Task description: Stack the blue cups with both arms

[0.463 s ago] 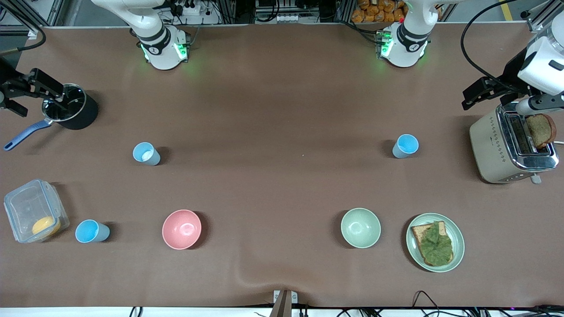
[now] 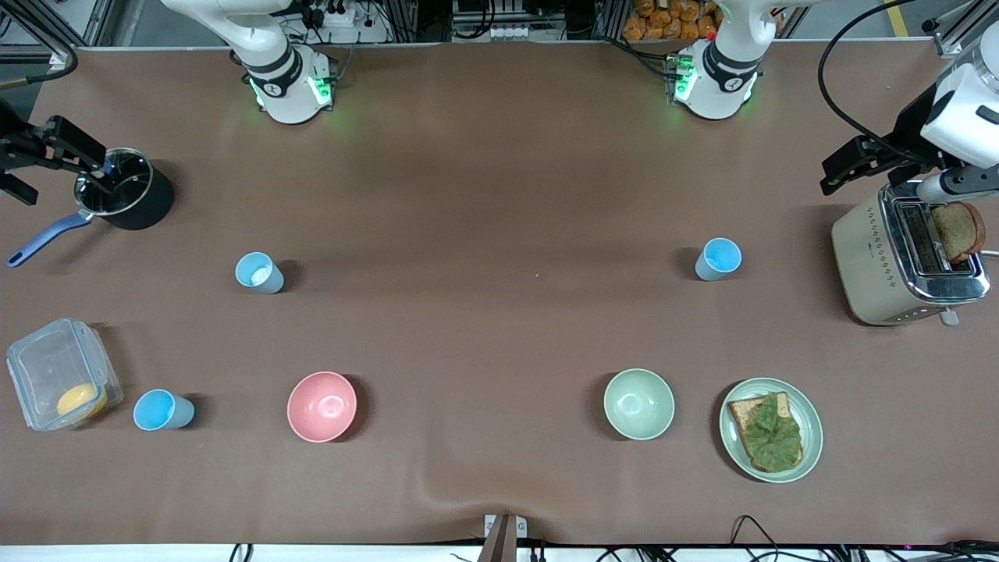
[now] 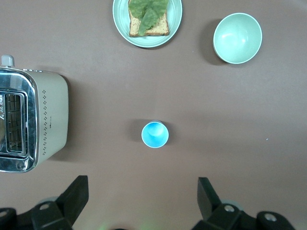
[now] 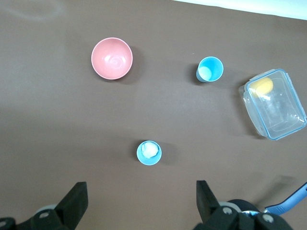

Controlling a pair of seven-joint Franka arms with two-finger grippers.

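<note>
A paler blue cup point(image 2: 259, 272) with a whitish inside stands toward the right arm's end, also in the right wrist view point(image 4: 148, 152). A brighter blue cup point(image 2: 718, 258) stands toward the left arm's end, also in the left wrist view point(image 3: 154, 134). A third blue cup point(image 2: 162, 410) stands beside the clear container. My right gripper point(image 4: 141, 203) is open and empty, high over the table between the paler cup and its base. My left gripper point(image 3: 142, 201) is open and empty, high over the table between the brighter cup and its base.
A pink bowl point(image 2: 321, 406) and a pale green bowl point(image 2: 638, 403) sit nearer the camera. A plate point(image 2: 808, 406) holds toast with lettuce. A toaster point(image 2: 866, 257) stands at the left arm's end. A black pot point(image 2: 148, 207) and a clear container point(image 2: 47, 367) stand at the right arm's end.
In the front view both black grippers have shifted slightly outward toward the view's edges. The cups and bowls have not moved.
</note>
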